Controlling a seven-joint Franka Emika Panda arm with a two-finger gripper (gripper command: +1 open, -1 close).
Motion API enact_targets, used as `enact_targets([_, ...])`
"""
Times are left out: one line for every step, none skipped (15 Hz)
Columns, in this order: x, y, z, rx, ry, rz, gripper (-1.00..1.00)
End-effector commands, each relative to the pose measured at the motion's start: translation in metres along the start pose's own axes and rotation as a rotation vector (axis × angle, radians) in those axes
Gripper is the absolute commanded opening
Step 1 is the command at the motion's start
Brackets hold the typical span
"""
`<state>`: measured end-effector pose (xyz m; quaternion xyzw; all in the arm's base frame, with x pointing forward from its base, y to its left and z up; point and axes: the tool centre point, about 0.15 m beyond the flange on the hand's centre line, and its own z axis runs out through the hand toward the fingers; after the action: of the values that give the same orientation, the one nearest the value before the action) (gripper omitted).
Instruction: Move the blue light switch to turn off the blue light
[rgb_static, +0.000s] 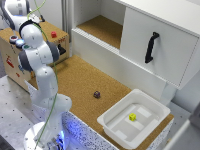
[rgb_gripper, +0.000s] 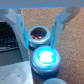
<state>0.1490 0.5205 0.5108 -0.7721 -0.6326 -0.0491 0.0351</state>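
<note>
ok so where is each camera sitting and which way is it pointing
Exterior view: high, off the arm, looking down on the cork counter, white bin and wooden box; the arm's body shows.
Wrist view: on the wrist, facing the box top; gripper fingers frame the red dome.
Shared: the blue light, lit.

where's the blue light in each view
Exterior view: the blue light sits on top of the wooden box, at the exterior view's left, partly hidden by the arm.
Wrist view: glowing dome between the pincer fingers.
Shared landmark: the red light beside it.
</note>
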Motion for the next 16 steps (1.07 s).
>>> enact_targets([0.024,0.008,0.016,-0.080,-0.145,0.090,-1.00])
enact_targets([0.025,0.014,0.023,-0.078,-0.161,0.108,-1.00])
enact_targets([0.026,0.018,0.030,-0.063,-0.148,0.134,-1.00])
enact_targets([0.028,0.019,0.035,-0.055,-0.158,0.140,-1.00])
enact_targets([0.032,0.019,0.040,-0.036,-0.154,0.146,-1.00])
enact_targets([0.035,0.017,0.046,-0.030,-0.171,0.146,-1.00])
enact_targets([0.035,0.016,0.052,-0.015,-0.175,0.150,-1.00])
enact_targets([0.034,0.014,0.061,-0.004,-0.190,0.152,-1.00])
enact_targets([0.033,0.014,0.068,0.012,-0.187,0.165,-1.00])
enact_targets([0.031,0.015,0.073,0.014,-0.195,0.174,-1.00])
enact_targets([0.031,0.015,0.076,0.024,-0.198,0.177,-1.00])
enact_targets([0.030,0.014,0.075,0.027,-0.198,0.177,-1.00])
enact_targets([0.027,0.011,0.062,0.013,-0.197,0.184,-1.00])
enact_targets([0.026,0.007,0.044,-0.013,-0.186,0.185,-1.00])
enact_targets([0.024,0.001,0.014,-0.044,-0.163,0.193,-1.00])
enact_targets([0.022,-0.003,-0.009,-0.068,-0.160,0.203,-1.00])
